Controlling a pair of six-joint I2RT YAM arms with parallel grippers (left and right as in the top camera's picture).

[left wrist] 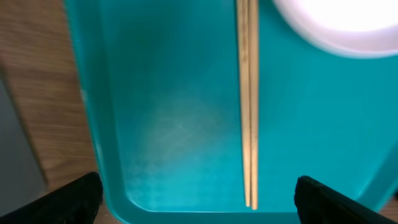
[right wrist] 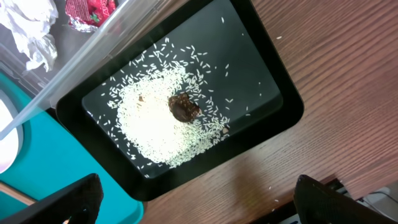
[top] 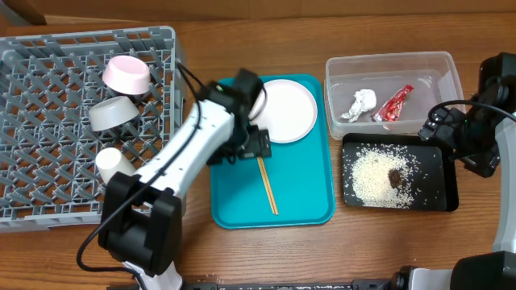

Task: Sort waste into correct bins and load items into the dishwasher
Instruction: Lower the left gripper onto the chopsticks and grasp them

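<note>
The thin wooden chopsticks (top: 268, 185) lie on the teal tray (top: 306, 201) below the large white plate (top: 287, 109). My left gripper (top: 251, 143) hovers open and empty over this tray. In the left wrist view its fingers (left wrist: 199, 202) straddle the chopsticks (left wrist: 247, 106). The grey rack (top: 48, 97) holds the pinkish dish (top: 129, 74), grey bowl (top: 113, 113) and white cup (top: 109, 161). The clear tub (top: 439, 64) holds the tissue (top: 363, 102) and red wrapper (top: 393, 103). The black tray (top: 439, 189) holds rice (right wrist: 155, 124) and the brown lump (right wrist: 183, 107). My right gripper (right wrist: 199, 205) is open and empty above it.
The rack fills the table's left side, and the teal tray sits in the middle. The tub and black tray stand close together at the right. A few loose rice grains lie on the wood (right wrist: 273, 186) by the black tray. The right arm (top: 484, 137) is at the right edge.
</note>
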